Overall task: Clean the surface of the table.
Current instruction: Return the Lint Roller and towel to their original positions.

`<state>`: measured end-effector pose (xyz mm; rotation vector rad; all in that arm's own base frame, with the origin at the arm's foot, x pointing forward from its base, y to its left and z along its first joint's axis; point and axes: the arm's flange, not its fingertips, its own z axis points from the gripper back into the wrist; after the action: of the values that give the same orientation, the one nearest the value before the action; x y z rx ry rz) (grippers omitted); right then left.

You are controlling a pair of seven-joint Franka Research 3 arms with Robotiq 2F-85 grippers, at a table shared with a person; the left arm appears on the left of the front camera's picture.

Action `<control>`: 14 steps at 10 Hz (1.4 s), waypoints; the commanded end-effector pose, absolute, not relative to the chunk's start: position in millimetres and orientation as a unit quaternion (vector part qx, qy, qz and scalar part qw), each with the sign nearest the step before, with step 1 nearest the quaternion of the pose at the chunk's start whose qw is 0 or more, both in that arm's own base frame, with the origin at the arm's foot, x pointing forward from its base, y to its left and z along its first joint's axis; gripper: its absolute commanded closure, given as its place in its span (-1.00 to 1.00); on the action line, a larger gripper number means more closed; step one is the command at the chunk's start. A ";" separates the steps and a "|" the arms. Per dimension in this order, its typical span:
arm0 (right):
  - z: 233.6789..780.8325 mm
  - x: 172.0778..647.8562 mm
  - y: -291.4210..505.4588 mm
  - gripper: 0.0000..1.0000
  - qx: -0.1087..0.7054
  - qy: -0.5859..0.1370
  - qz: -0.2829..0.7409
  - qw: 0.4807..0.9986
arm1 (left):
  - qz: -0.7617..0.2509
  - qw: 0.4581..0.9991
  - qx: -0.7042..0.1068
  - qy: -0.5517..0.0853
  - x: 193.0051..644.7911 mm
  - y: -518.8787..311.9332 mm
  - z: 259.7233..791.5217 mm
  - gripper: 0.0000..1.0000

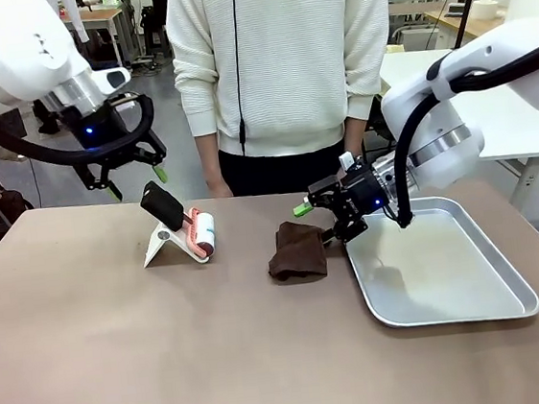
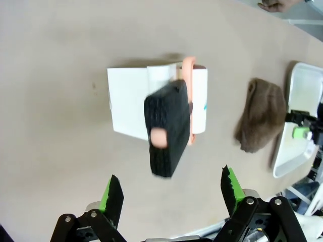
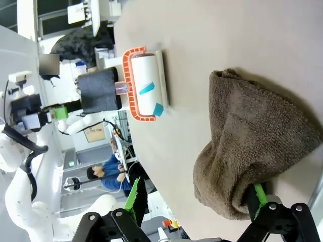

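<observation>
The brown cloth (image 1: 297, 251) is seen on the bench (image 1: 122, 362) mid-width, beside the tray (image 1: 512, 307); the right gripper (image 1: 327, 221), spread wide and empty, is nearer, with 1 finger under its edge. The left gripper (image 1: 131, 173) hangs open, empty, above the lint roller (image 1: 201, 234).

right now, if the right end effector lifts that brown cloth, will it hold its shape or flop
Likely flop: the cloth lies crumpled in soft folds on the table, so it should drape and hang from wherever it is pinched. Its terry-looking nap suggests it is light and not slippery. Pushed, it would probably bunch up rather than slide flat.
</observation>
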<state>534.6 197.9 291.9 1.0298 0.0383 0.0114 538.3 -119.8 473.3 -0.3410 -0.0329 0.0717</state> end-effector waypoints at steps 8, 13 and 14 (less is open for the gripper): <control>342.1 437.0 39.9 -1.00 0.602 -0.027 -0.024 0.798 | -0.013 0.863 -0.500 -0.061 390.9 35.7 453.5 -1.00; 333.4 387.1 -96.5 -1.00 0.699 -0.052 -0.061 0.711 | 0.060 0.778 -0.615 -0.115 433.7 107.2 399.3 -1.00; 325.4 387.7 -117.5 -1.00 0.701 -0.069 -0.109 0.701 | 0.060 0.777 -0.617 -0.111 443.7 114.0 391.6 -1.00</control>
<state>374.8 -104.1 334.8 1.5362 -0.1342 -0.2183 426.3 114.2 393.1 -1.3106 -0.2198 0.1541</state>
